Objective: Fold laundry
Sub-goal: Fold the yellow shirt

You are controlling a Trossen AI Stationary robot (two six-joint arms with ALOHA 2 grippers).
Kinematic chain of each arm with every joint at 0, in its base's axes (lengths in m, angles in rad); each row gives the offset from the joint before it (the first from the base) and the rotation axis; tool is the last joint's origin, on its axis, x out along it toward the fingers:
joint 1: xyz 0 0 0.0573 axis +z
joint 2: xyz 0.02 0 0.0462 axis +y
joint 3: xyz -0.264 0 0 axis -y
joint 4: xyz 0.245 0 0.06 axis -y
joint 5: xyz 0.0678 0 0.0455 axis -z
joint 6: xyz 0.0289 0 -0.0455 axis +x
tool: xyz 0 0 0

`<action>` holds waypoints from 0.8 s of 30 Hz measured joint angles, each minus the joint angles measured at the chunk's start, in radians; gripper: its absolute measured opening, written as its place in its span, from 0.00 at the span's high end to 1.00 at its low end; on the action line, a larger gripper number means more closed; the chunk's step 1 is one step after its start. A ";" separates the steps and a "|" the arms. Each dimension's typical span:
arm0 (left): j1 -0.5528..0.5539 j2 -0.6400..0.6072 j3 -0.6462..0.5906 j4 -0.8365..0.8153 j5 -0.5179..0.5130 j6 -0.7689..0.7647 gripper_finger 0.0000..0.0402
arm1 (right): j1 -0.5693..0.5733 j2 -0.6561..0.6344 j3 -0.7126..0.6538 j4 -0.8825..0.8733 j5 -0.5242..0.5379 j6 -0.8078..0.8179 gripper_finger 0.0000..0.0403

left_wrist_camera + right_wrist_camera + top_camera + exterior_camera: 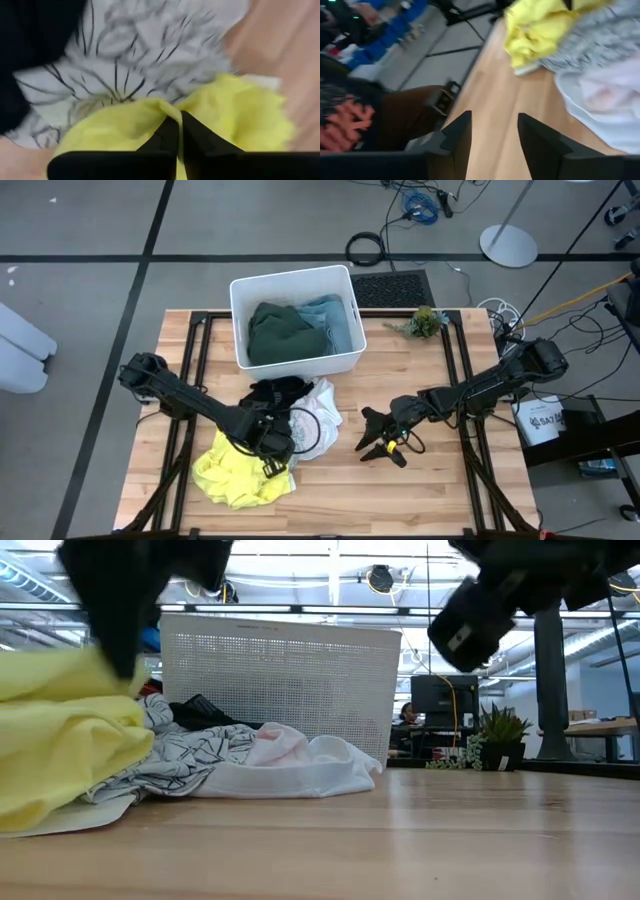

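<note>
Left claw (272, 452) sits at lower left of the high view, fingers (170, 142) pinched together on a fold of the yellow garment (238, 470). That garment lies crumpled on the table (440, 480), touching the white patterned garment (318, 420) to its upper right; the black garment (275, 392) rests just above both. Dark green garment (285, 332) and light blue garment (335, 320) lie inside the white bin (242, 305), upper centre. Right claw (378, 440) is right of centre above bare table, fingers parted, holding nothing.
</note>
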 joint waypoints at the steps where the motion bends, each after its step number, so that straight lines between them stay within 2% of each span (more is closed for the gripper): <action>1: 0.001 -0.005 0.032 -0.011 -0.013 0.022 0.98 | 0.000 -0.010 0.001 0.004 -0.018 0.000 0.64; 8: 0.000 -0.048 0.308 -0.021 -0.156 0.226 0.99 | 0.004 -0.108 0.036 0.005 -0.141 0.000 0.68; 19: 0.001 -0.076 0.779 0.076 -0.333 0.536 1.00 | 0.030 -0.323 0.134 -0.028 -0.274 -0.001 0.68; 24: 0.001 -0.074 0.925 0.153 -0.411 0.620 1.00 | 0.095 -0.417 0.140 -0.163 -0.256 -0.016 0.68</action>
